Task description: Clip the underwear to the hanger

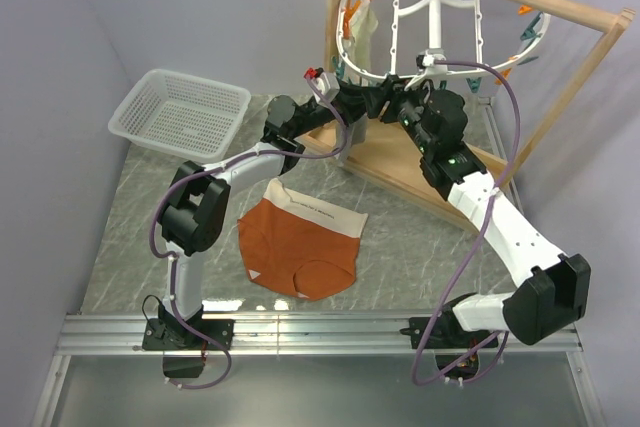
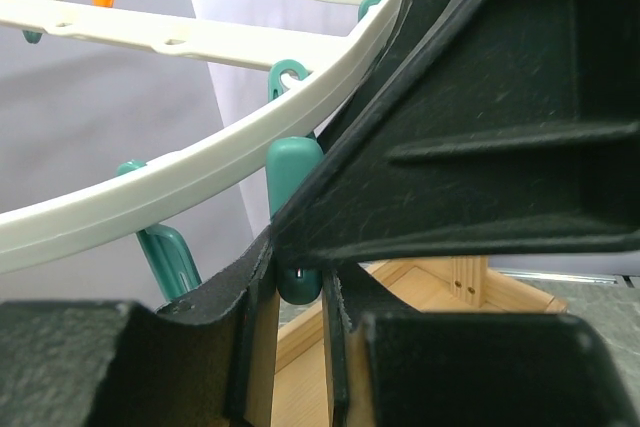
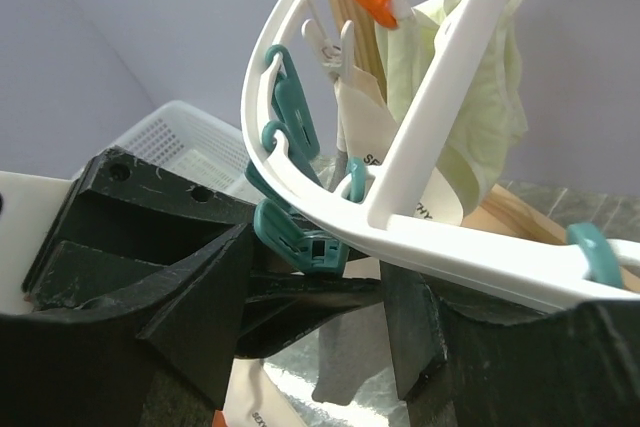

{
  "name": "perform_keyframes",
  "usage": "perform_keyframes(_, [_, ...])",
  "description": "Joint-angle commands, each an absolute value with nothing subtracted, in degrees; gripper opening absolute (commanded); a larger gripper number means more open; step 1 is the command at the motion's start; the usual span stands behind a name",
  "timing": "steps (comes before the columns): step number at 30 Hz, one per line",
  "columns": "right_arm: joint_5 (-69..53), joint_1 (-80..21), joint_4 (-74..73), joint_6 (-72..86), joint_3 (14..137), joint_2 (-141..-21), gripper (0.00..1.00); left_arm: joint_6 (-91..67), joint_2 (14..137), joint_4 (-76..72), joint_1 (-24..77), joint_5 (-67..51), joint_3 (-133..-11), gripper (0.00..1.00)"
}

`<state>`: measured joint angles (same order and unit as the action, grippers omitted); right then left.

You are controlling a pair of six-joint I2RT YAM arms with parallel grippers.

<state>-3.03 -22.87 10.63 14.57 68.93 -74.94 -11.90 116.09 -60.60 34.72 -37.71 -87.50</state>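
Looking down from above, the left gripper [image 1: 368,100] and right gripper [image 1: 410,102] meet almost tip to tip under the near rim of the hanger [image 1: 460,65]. The underwear [image 1: 300,237] lies flat on the table [image 1: 150,237], well below and behind both, toward the arm bases, and neither holds it. My main worry is that a pin gets readied with no fabric near it, so one arm must leave to fetch the briefs and the set-up may be lost. From the left wrist, the left gripper is closed narrowly on the lower end of a teal clothespin [image 2: 293,177]. A large black part, probably the other gripper, presses in from the upper right. The pin is held at its lower end and looks slick, so it could twist or pop out, and the two arms could knock together. From the right wrist, the right gripper stands partly open with nothing I can see held. The white rim crosses just above its fingers, and a cream cloth [image 3: 470,97] hangs just beyond. A push there could swing the hanger or snag that cloth.
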Motion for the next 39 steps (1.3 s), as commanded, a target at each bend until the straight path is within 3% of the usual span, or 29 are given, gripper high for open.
perform_keyframes(1, [-1.8, -22.7, 16.3, 16.0, 71.2, -76.2, 0.61, -12.7, 114.3, -63.5, 35.2, -41.8, -89.1, 0.0])
perform_keyframes(8, [-0.1, -22.7, 17.8, 18.0, 72.4, -78.1, 0.53, -11.4, 114.2, -62.8, 35.7, -42.5, -88.5, 0.0])
perform_keyframes(12, [-0.1, -22.8, 18.8, 18.0, 72.3, -78.0, 0.33, -11.4, 113.9, -62.1, 35.7, -43.2, -88.2, 0.01])
perform_keyframes(15, [-0.2, -22.7, 18.9, 17.6, 72.5, -78.0, 0.18, -11.2, 113.4, -61.2, 35.8, -43.7, -87.6, 0.12])
perform_keyframes(19, [-0.6, -22.6, 19.0, 16.9, 72.1, -77.5, 0.03, -9.7, 110.9, -59.1, 35.5, -43.6, -84.1, 0.44])
perform_keyframes(20, [-0.7, -22.6, 18.9, 16.9, 72.0, -77.4, 0.0, -9.1, 109.4, -58.3, 35.4, -43.3, -83.4, 0.48])
perform_keyframes(21, [-0.6, -22.7, 18.8, 17.0, 72.0, -77.3, 0.0, -8.7, 108.6, -57.6, 35.3, -43.3, -82.7, 0.5])
perform_keyframes(22, [-0.6, -22.8, 18.7, 17.0, 71.9, -77.3, 0.0, -8.6, 107.8, -57.0, 34.8, -43.2, -81.5, 0.59])
perform_keyframes(26, [-1.1, -22.6, 18.5, 17.5, 71.8, -77.1, 0.0, -8.7, 104.2, -53.3, 33.6, -41.6, -79.3, 0.67])
perform_keyframes(34, [-1.6, -22.4, 16.3, 19.3, 73.3, -77.3, 0.0, -6.1, 99.2, -49.5, 32.9, -40.8, -75.4, 0.66])
perform_keyframes(39, [-3.7, -22.1, 16.0, 21.6, 73.4, -77.3, 0.0, -5.0, 102.2, -47.1, 34.2, -35.1, -81.8, 0.61])
